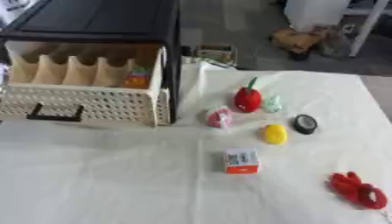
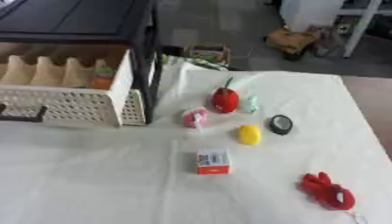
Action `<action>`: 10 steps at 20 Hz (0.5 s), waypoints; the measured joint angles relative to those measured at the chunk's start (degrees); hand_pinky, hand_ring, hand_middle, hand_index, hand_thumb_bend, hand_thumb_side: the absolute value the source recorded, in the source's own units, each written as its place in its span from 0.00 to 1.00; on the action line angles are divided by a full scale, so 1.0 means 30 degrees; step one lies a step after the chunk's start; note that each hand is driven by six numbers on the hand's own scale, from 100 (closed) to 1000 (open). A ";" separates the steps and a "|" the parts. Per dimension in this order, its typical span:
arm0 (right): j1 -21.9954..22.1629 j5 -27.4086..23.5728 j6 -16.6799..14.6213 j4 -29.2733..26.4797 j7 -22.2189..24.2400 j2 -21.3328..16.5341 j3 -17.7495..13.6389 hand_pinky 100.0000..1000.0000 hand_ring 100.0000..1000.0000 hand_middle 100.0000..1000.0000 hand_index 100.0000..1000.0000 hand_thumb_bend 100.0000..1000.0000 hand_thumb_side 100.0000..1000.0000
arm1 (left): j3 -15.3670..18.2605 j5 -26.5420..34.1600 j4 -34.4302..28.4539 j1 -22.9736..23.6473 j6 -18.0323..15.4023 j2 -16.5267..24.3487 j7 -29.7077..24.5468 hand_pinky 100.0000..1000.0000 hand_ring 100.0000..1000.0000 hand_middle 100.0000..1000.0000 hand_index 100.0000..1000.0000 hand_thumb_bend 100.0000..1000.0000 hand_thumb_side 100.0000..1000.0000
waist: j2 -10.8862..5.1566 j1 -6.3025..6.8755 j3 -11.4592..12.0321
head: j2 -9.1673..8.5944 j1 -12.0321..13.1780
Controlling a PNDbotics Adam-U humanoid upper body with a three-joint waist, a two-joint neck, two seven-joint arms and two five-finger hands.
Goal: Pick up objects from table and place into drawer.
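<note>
The cream perforated drawer [image 1: 84,105] stands pulled open at the left, with a black handle [image 1: 55,117] and an orange item [image 1: 138,79] inside at its right end. On the white table lie a red pepper-shaped toy [image 1: 247,99], a pale green thing [image 1: 272,103] beside it, a pink round object [image 1: 219,117], a yellow lemon-like object [image 1: 275,134], a black round disc [image 1: 306,124], a small white and orange box [image 1: 241,160] and a red plush thing [image 1: 358,190] at the lower right. Neither hand shows in either view.
A black cabinet [image 1: 99,19] holds the drawer and rises at the upper left. Beyond the table's far edge the floor shows a small box [image 1: 217,53], a brown toy [image 1: 297,40] and white furniture legs [image 1: 367,26]. The white cloth [image 1: 115,183] covers the table.
</note>
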 measured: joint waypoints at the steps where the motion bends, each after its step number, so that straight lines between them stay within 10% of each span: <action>1: 0.0340 0.0086 -0.0080 0.0000 -0.0136 0.0039 -0.0038 0.78 0.62 0.55 0.76 0.00 0.85 | -0.0042 -0.0350 0.0000 0.0215 -0.0159 0.0334 -0.0708 0.40 0.00 0.25 0.67 0.00 0.26 | 0.0001 0.0039 -0.0043 | 0.0006 0.0005; 10: 0.3044 0.1137 -0.0422 0.0000 -0.0596 0.0588 -0.0129 0.77 0.60 0.54 0.76 0.00 0.85 | -0.0101 -0.2878 -0.0002 0.2218 -0.0237 0.3351 -0.8165 0.47 0.23 0.36 0.64 0.01 0.34 | 0.0014 0.0319 -0.0545 | 0.0149 0.0305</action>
